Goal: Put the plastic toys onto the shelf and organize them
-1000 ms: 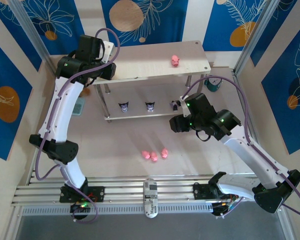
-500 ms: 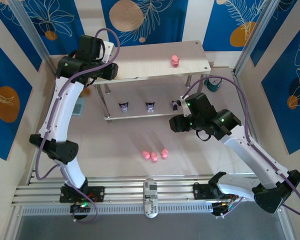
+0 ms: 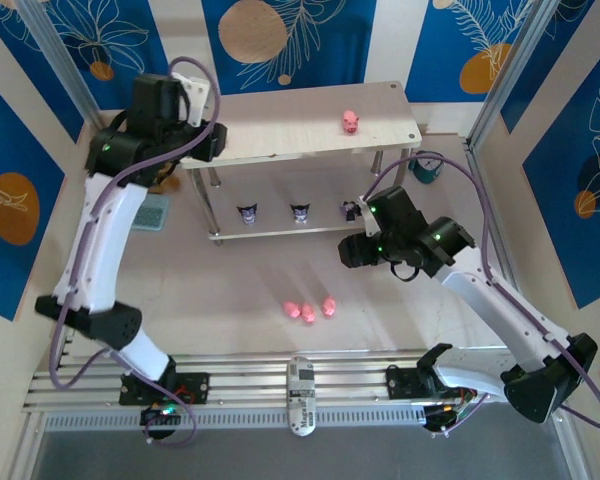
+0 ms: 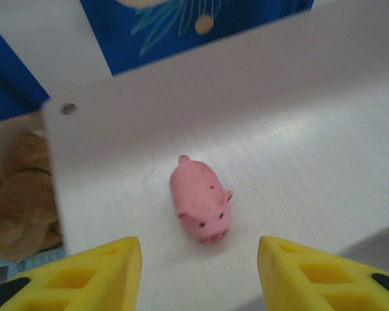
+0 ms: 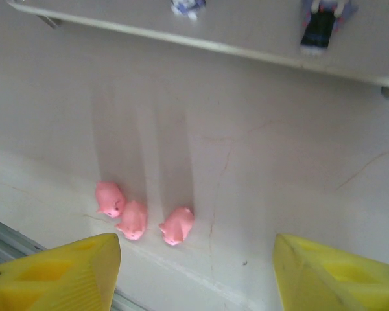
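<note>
Left claw (image 4: 198, 249) agape near pink pig (image 4: 200, 201)

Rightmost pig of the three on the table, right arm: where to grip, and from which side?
Mid-body, across the flanks, coming down from above. The pig lies flat on the table, longer snout to tail than across. Its other side is free; the gap to the middle pig is narrow, so I would slide one finger of the open right gripper in carefully.
</note>
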You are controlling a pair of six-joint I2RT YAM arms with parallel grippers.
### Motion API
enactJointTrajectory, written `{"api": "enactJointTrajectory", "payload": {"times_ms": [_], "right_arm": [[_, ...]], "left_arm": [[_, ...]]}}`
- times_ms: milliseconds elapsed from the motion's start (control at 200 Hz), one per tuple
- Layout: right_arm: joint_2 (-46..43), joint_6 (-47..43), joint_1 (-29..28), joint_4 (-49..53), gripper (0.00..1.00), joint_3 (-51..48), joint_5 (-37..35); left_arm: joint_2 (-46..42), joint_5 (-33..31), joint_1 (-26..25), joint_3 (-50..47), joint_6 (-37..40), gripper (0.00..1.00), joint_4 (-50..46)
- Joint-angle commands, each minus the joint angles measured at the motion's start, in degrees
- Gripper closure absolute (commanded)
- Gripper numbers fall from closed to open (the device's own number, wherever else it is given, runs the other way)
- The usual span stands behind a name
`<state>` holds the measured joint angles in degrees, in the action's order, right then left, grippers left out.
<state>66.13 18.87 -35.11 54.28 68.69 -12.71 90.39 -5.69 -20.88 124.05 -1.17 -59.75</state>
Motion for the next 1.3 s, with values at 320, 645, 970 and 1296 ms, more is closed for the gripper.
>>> {"api": "enactJointTrajectory", "payload": {"times_ms": [320,645,970,1296], "right_arm": [[9.2,10.9,-4.7,-4.1,0.36,-11.8,5.3],[21.5,17.5,-10.1,-5.3,0.36,-11.7,6.6],[28.6,20.4,-12.3,-7.8,0.46,-9.9,6.2],[32.8,20.6,-12.0,-9.9,0.65,-8.3,3.7]], "left_arm": [[-27.5,2.9,-8.2,-36.2,-6.3,0.56,7.3],[-36.0,-0.8,-12.4,-48.5,-9.0,0.56,3.8],[-37.0,-1.7,-12.3,-49.7,-6.4,0.54,3.4],[-37.3,-2.7,-12.1,-50.0,-4.9,0.53,3.3]]}}
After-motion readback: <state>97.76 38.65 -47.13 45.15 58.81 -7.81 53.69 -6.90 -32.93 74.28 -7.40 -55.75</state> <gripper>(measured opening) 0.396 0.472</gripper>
